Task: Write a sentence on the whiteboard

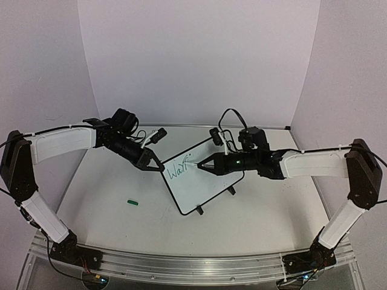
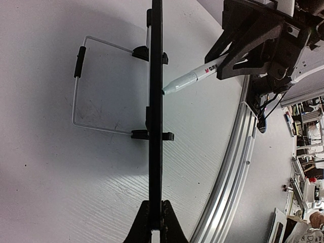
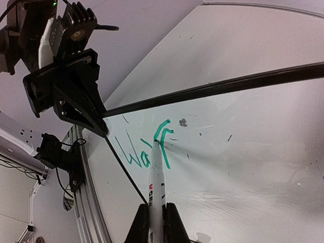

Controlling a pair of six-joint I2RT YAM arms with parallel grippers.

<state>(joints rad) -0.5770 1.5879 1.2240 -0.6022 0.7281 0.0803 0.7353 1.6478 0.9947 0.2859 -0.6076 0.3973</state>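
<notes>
The whiteboard (image 1: 202,178), white with a thin black frame and small black feet, stands tilted at the table's middle with green letters (image 1: 178,170) near its upper left. My left gripper (image 1: 153,163) is shut on its upper-left corner; in the left wrist view the frame (image 2: 156,101) runs edge-on between the jaws (image 2: 156,223). My right gripper (image 1: 204,164) is shut on a white marker (image 3: 156,182), whose tip touches the board at the green strokes (image 3: 162,139). The marker (image 2: 195,76) also shows in the left wrist view.
A small green marker cap (image 1: 133,202) lies on the table left of the board. A wire stand (image 2: 81,86) shows behind the board. An aluminium rail (image 1: 181,260) runs along the table's near edge. White walls enclose the back and sides.
</notes>
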